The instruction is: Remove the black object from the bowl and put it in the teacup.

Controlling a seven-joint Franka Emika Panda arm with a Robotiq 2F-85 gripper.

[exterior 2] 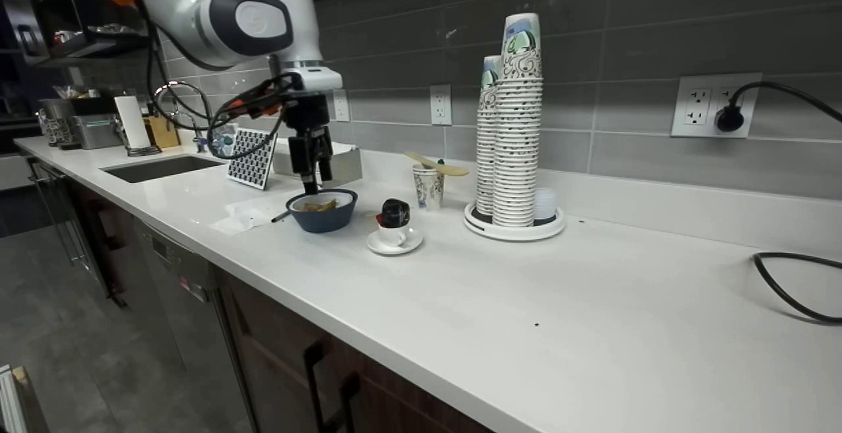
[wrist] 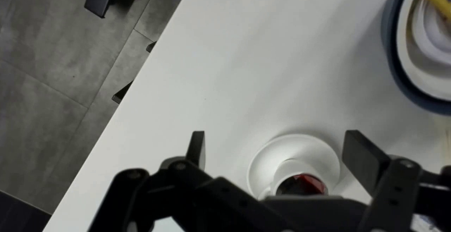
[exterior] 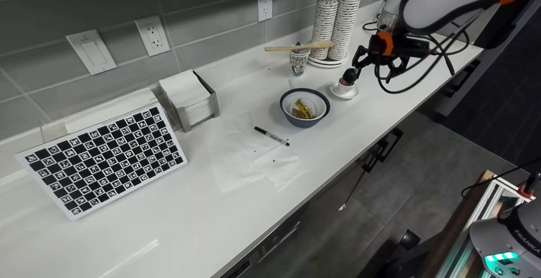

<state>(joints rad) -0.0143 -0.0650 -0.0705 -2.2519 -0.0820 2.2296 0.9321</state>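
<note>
In an exterior view, the camera looks down from high on the checkered board (exterior: pixel 103 159) side of the bowl (exterior: pixel 301 122), the cup stacks (exterior: pixel 329 22) beyond it. In an exterior view, the camera sits lower, on the bowl's cup-stack side, angled along the counter (exterior 2: pixel 473 301), the sink (exterior 2: pixel 161 168) beyond. The wrist view, nearest, points down just beside the bowl, cropping it. All 3 views share bowl and teacup (wrist: pixel 289 168).

In an exterior view, "FRANK" is showing on the white arm (exterior: pixel 448 5) at two o'clock; "FRANKA" is marking the grey housing (exterior: pixel 501 238) at four o'clock.
</note>
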